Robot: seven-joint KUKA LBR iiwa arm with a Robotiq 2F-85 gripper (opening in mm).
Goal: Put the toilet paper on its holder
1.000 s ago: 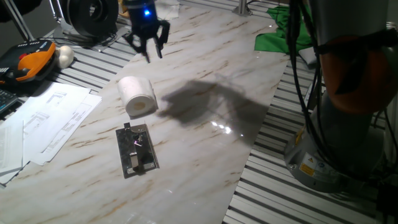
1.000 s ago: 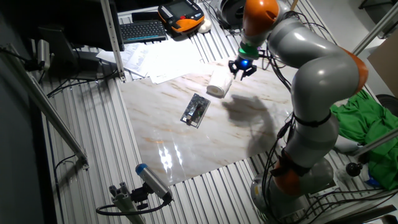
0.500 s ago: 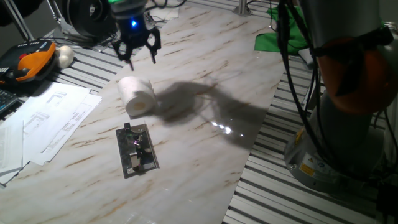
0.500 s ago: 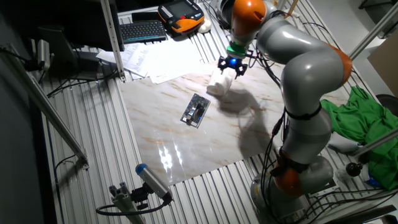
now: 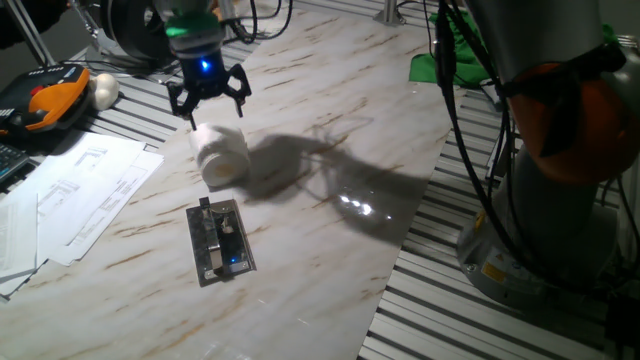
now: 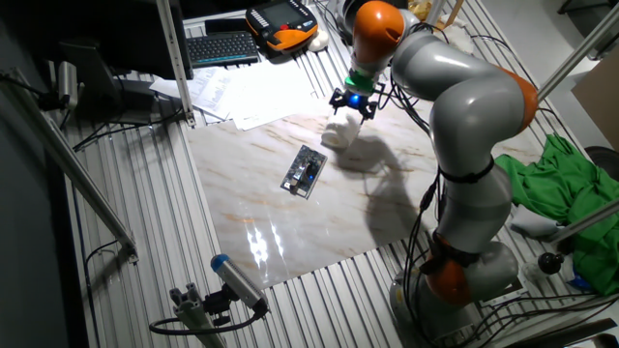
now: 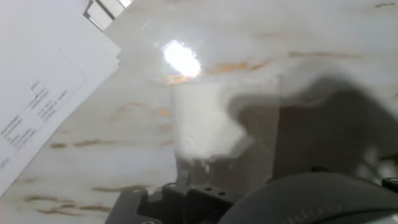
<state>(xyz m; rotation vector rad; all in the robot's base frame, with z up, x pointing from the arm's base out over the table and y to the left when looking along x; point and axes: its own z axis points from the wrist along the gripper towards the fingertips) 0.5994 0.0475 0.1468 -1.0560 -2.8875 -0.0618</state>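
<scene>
The toilet paper (image 5: pixel 222 156) is a white roll lying on its side on the marble tabletop, its core end facing the camera. It also shows in the other fixed view (image 6: pixel 338 133) and, blurred, in the hand view (image 7: pixel 202 121). The holder (image 5: pixel 220 241), a shiny grey plate with a dark bar, lies flat a short way in front of the roll; it shows in the other fixed view too (image 6: pixel 305 172). My gripper (image 5: pixel 213 113) hangs open and empty just above the roll's far end (image 6: pixel 350 102). My fingertips do not show clearly in the hand view.
White paper sheets (image 5: pixel 70 195) lie left of the roll, and show in the hand view (image 7: pixel 37 81). An orange-black pendant (image 5: pixel 45 100) and a white egg-shaped ball (image 5: pixel 104 90) sit at the far left. A green cloth (image 5: pixel 450 55) and the robot base (image 5: pixel 560 200) are to the right.
My gripper has moved left and down from the table's far side to just above the roll. The roll and the holder have not moved.
</scene>
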